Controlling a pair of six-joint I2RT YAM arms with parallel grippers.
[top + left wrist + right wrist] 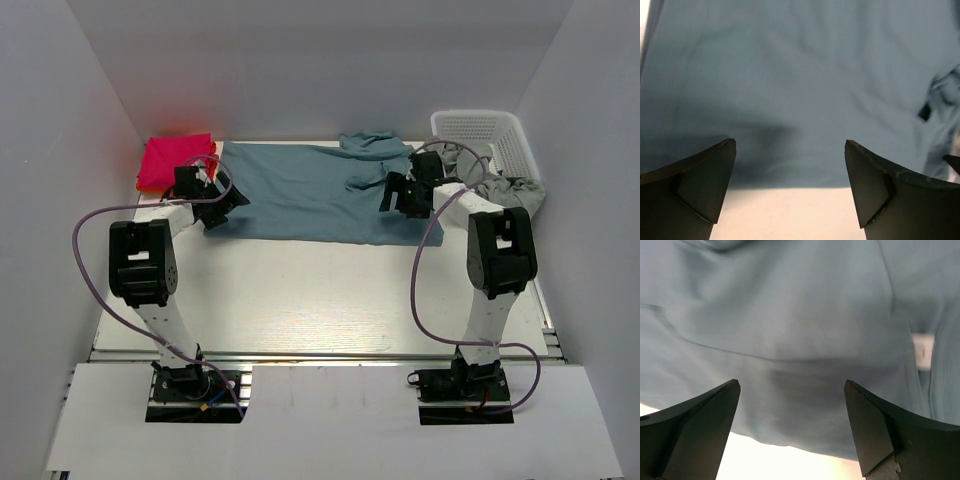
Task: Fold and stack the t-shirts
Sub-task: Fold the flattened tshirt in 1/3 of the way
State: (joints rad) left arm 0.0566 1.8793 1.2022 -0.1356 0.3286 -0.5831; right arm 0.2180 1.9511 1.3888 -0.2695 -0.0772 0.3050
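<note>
White table [300, 300] (teal t-shirt [300, 190], lattice basket [500, 125])

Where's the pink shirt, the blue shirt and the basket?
pink shirt [170, 158], top view, its middle
blue shirt [300, 190], top view, its flat middle
basket [475, 125], top view, its far wall

This is a robotics lab test cell. Plain white panel walls [60, 150] box in a white tabletop [300, 290] on three sides, and a bare aluminium rail [320, 353] runs along its near edge. Two black-and-white robot arms, the left arm [145, 265] and the right arm [500, 255], stand on black base plates [225, 395], with loose purple cables [414, 295] looping beside them. The only household goods are a dusty teal-blue cotton t-shirt [310, 190], a folded bright pink t-shirt [175, 160] and a white plastic lattice basket [480, 130] with a crumpled grey garment in it.
</note>
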